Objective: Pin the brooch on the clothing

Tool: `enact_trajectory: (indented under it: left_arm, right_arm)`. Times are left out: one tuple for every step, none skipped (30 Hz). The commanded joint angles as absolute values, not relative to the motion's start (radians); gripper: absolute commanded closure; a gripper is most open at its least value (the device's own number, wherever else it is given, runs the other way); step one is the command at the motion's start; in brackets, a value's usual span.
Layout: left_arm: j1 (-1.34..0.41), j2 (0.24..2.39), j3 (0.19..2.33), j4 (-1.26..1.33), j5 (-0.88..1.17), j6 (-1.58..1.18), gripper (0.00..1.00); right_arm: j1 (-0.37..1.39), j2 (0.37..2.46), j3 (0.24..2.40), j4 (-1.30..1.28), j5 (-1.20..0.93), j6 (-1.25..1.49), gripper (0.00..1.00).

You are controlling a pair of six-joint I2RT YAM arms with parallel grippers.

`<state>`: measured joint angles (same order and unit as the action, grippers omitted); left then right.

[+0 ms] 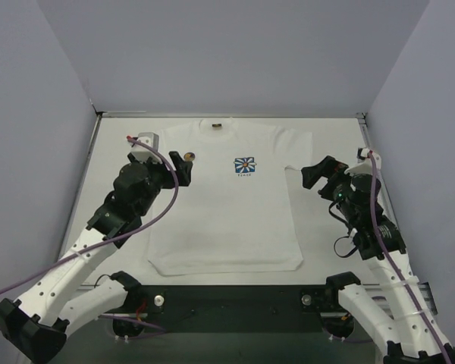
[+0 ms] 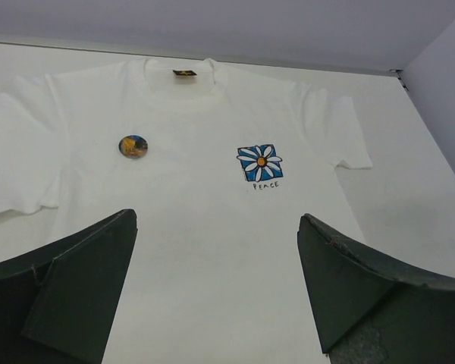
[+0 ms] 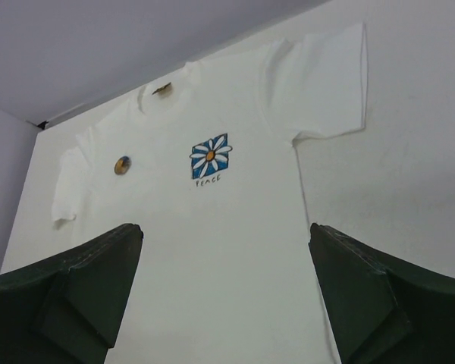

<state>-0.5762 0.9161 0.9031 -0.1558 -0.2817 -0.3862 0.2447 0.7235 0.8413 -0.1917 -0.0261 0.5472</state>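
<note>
We see the brooch (image 2: pixel 133 145) resting on the T-shirt (image 2: pixel 212 250), spread flat toward the far edge of the table (image 1: pixel 318 246). Our left gripper (image 2: pixel 216 227) and right gripper (image 3: pixel 226 231) both gape wide, empty.

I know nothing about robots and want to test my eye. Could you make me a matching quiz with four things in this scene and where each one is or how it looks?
Things:
1. brooch
2. flower print
3. neck label
4. right gripper

Descriptions:
A. dark, at the T-shirt's collar
B. open and empty, beside the sleeve on the right
C. small and round, on the chest left of the print
D. blue-and-white square above the word PEACE

Pairs: 1-C, 2-D, 3-A, 4-B
</note>
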Motion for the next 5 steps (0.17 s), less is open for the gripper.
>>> enact_trajectory:
  left_arm:
    - [-0.572,0.888,0.884,-0.081,-0.271,-0.338,0.03]
    - [-0.572,0.89,0.877,-0.071,-0.267,-0.328,0.03]
    - [-0.574,0.891,0.873,-0.063,-0.259,-0.316,0.03]
    - [-0.574,0.885,0.853,-0.039,-0.255,-0.298,0.03]
    - [-0.575,0.881,0.838,-0.022,-0.256,-0.287,0.03]
  right_arm:
    - [0.253,0.667,0.709,0.099,0.072,0.414,0.0]
    - [0.253,0.664,0.686,0.133,0.074,0.39,0.0]
    - [0.253,0.663,0.646,0.165,0.074,0.344,0.0]
    - [0.253,0.667,0.629,0.213,0.072,0.319,0.0]
    - [0.253,0.669,0.614,0.234,0.075,0.299,0.0]
